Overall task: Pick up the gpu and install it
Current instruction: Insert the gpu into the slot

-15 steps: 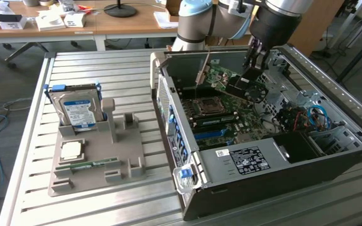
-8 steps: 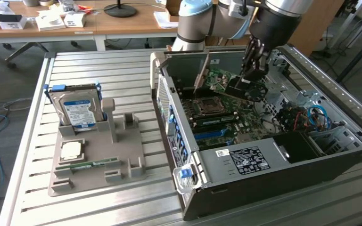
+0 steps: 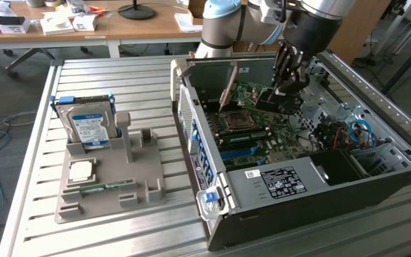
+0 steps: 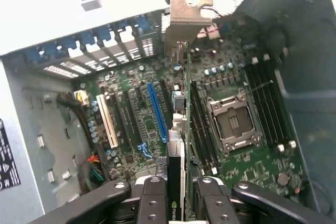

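The gpu (image 4: 177, 182) is a thin black card seen edge-on, with its silvery metal bracket (image 4: 184, 19) at the far end near the case's rear slots. My gripper (image 4: 176, 200) is shut on the card's near end, one finger (image 4: 152, 198) on each side. In the exterior view my gripper (image 3: 286, 88) reaches down into the open computer case (image 3: 298, 182) and holds the gpu (image 3: 266, 99) over the green motherboard (image 3: 252, 115). The card hangs between the blue slot (image 4: 157, 111) and the processor socket (image 4: 233, 121). Whether its edge touches the board is hidden.
On the exterior view's left, a grey fixture (image 3: 113, 184) carries a silver hard drive (image 3: 84, 126), a processor chip (image 3: 81, 170) and a green memory stick (image 3: 102, 187). A white slot (image 4: 106, 121) lies beside the blue one. Case walls and cables (image 3: 355, 131) crowd the gripper.
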Controlling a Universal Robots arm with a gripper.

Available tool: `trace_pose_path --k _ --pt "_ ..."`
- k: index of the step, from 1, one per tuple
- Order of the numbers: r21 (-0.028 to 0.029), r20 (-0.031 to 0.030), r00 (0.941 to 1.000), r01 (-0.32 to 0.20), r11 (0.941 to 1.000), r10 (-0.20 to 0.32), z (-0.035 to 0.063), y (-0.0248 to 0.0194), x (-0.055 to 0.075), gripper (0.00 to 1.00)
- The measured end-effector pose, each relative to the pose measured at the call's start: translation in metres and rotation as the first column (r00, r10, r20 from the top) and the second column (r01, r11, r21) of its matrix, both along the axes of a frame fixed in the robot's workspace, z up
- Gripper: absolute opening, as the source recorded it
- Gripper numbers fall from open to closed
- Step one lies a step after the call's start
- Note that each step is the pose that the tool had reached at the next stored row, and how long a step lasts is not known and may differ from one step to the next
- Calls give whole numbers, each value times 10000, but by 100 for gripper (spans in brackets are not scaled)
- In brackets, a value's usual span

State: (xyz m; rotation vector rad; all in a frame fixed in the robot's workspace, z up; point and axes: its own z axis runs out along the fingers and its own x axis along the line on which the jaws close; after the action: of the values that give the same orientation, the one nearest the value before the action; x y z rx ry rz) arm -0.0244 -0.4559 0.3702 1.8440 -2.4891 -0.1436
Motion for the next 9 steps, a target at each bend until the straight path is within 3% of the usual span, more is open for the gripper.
trace_pose_path --k 3,9 --pt "0 0 9990 -454 9990 454 -3 0 0 26" --pt "-1 0 9962 -872 9962 872 -10 0 0 26"
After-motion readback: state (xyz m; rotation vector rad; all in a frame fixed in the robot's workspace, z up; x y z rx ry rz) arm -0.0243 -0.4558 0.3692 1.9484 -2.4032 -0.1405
